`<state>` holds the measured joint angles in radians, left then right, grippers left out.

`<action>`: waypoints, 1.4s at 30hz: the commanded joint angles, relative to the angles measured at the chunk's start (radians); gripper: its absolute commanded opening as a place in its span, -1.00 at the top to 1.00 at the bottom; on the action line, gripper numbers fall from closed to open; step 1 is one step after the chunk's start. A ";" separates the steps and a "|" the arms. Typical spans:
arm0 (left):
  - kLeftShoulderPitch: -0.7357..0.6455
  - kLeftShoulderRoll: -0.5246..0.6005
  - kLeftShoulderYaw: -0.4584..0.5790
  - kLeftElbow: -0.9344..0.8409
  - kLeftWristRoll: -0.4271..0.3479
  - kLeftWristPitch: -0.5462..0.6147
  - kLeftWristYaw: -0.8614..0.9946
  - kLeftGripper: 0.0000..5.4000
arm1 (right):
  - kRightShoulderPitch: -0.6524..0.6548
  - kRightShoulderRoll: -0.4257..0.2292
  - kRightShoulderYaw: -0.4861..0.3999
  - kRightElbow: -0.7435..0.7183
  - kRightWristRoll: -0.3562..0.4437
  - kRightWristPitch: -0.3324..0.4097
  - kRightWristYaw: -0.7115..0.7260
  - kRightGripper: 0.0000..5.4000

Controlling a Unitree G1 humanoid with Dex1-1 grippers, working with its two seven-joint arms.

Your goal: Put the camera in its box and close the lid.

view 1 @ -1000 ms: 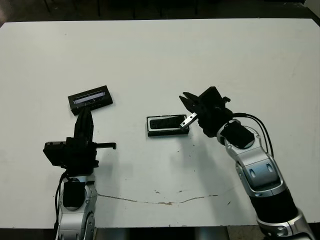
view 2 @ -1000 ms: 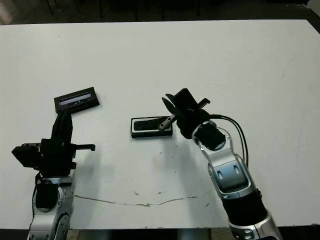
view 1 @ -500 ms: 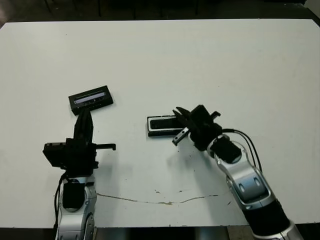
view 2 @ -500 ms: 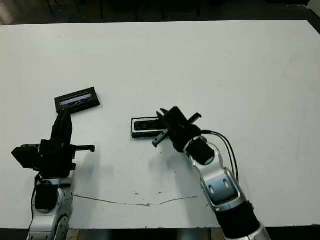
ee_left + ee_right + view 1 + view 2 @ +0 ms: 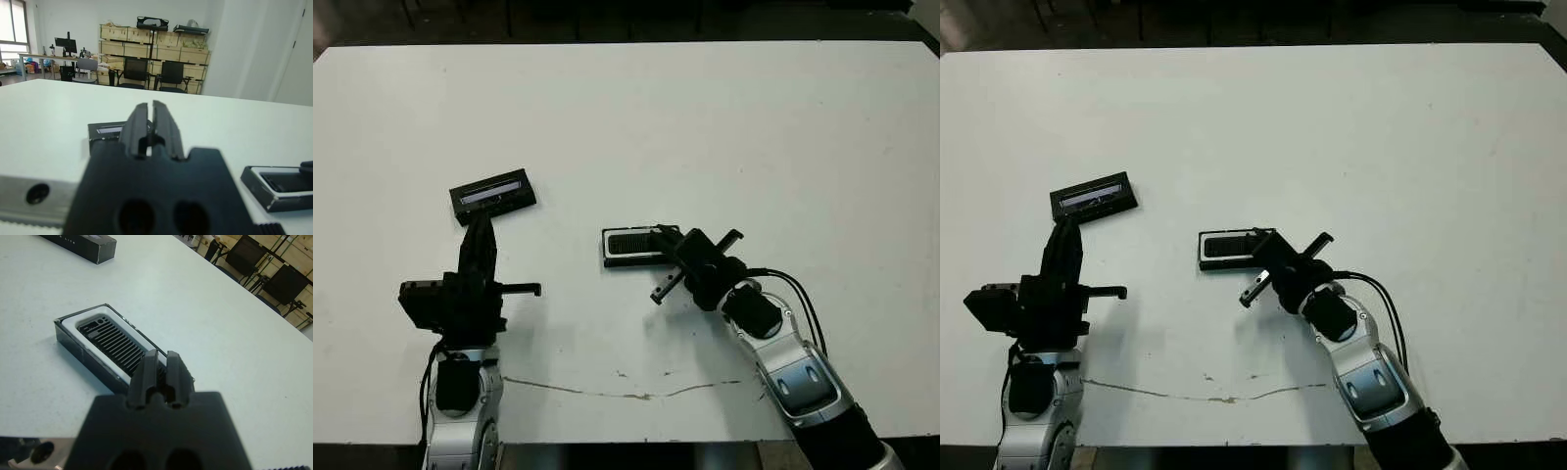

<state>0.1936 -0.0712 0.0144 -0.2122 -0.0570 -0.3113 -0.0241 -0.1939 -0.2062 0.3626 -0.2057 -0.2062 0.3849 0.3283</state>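
**Camera sat in its box, lid still off to one side**

The box [image 5: 629,247] lay near the middle of the white bench [image 5: 705,117], a shallow black-rimmed tray with a white lining. The camera [image 5: 119,347] was inside it, its ribbed black face turned up and the white lining showing around it. Nothing covered the tray.

The lid [image 5: 493,196] lay flat on the bench well apart from the box, on the robot's left side of it and a little farther from the robot. Its pale strip faced up and it sat at a slight angle to the box.

The right hand [image 5: 663,264] hovered just beside the box, at the end nearest the robot's right arm. In the right wrist view its two black fingers [image 5: 149,369] stood pressed close together with only a thin slit between them, narrow and holding nothing, and their tips pointed over the near end of the box. From above I could not tell whether the fingertips touched the rim.

The left hand [image 5: 478,235] hung on the lid's near side, between the lid and the robot, its fingers aimed at the lid. Its fingers [image 5: 138,125] were likewise drawn close together and empty, just short of the lid's edge.

On the robot's side of the box, a thin brownish scuff line [image 5: 636,396] ran across the bench near its front edge. In the left wrist view, beyond the bench, there were stacked wooden crates [image 5: 146,41] and dark chairs [image 5: 171,76] along the far wall.
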 commanded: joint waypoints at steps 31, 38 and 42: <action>0.010 0.011 0.010 -0.009 -0.010 0.018 -0.006 1.00 | 0.072 -0.176 -0.204 -0.115 0.162 0.274 0.090 1.00; 0.009 0.015 0.016 -0.002 -0.018 0.011 -0.013 1.00 | -0.002 -0.134 -0.453 -0.136 0.272 0.153 0.014 1.00; 0.006 0.020 0.021 0.004 -0.023 0.006 -0.021 1.00 | -0.016 -0.112 -0.511 -0.106 0.320 0.054 -0.008 1.00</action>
<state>0.1905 -0.0689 0.0300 -0.2258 -0.0769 -0.3039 -0.0396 -0.2108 -0.3337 -0.1321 -0.3315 0.0970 0.4584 0.3303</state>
